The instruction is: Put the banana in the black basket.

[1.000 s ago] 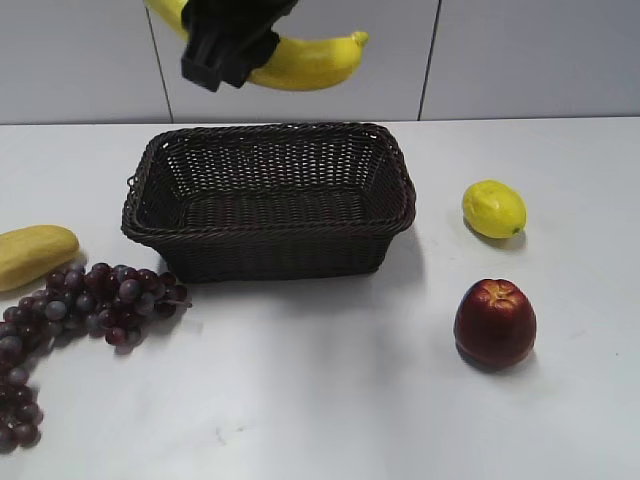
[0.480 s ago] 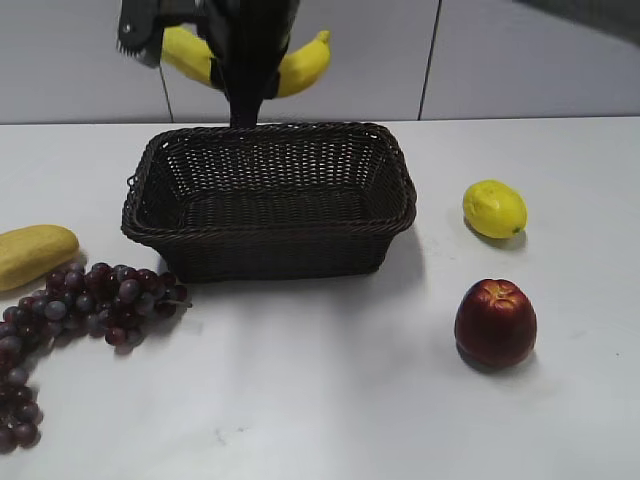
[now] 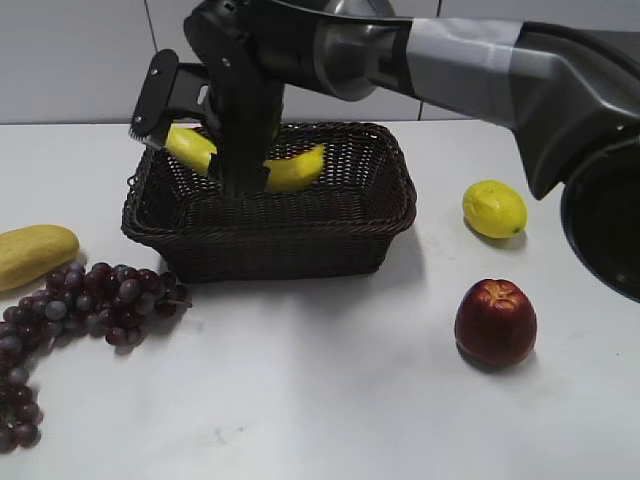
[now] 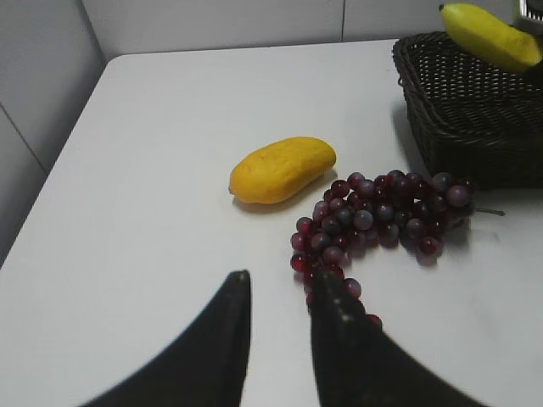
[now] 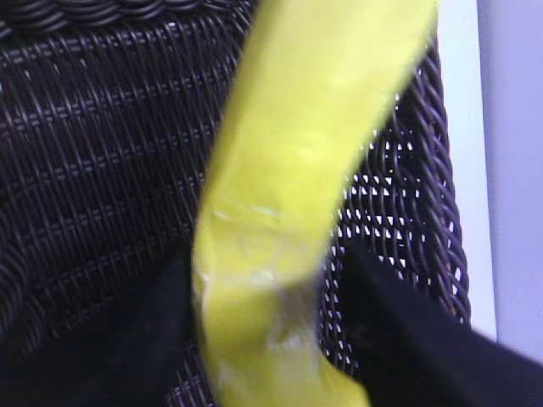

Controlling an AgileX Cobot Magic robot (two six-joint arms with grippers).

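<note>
- White tabletop (image 3: 330, 400) under a grey panelled wall.
- Black basket (image 3: 270, 235) sits at 12 o'clock from table centre; grapes (image 3: 95, 300) lie at its 8 o'clock, with the pale yellow fruit (image 3: 35, 252) just beyond them.
- Lemon (image 3: 494, 208) at 3 o'clock of the basket; red apple (image 3: 495, 322) at 5 o'clock.
- Right gripper (image 3: 240, 170) reaches down into the basket, opening to release the banana (image 3: 295, 170); the banana's ends stick out either side, inside the rim.
- Left gripper (image 4: 280, 331) hovers over the table near the grapes, fingers narrowly parted, holding nothing.
</note>
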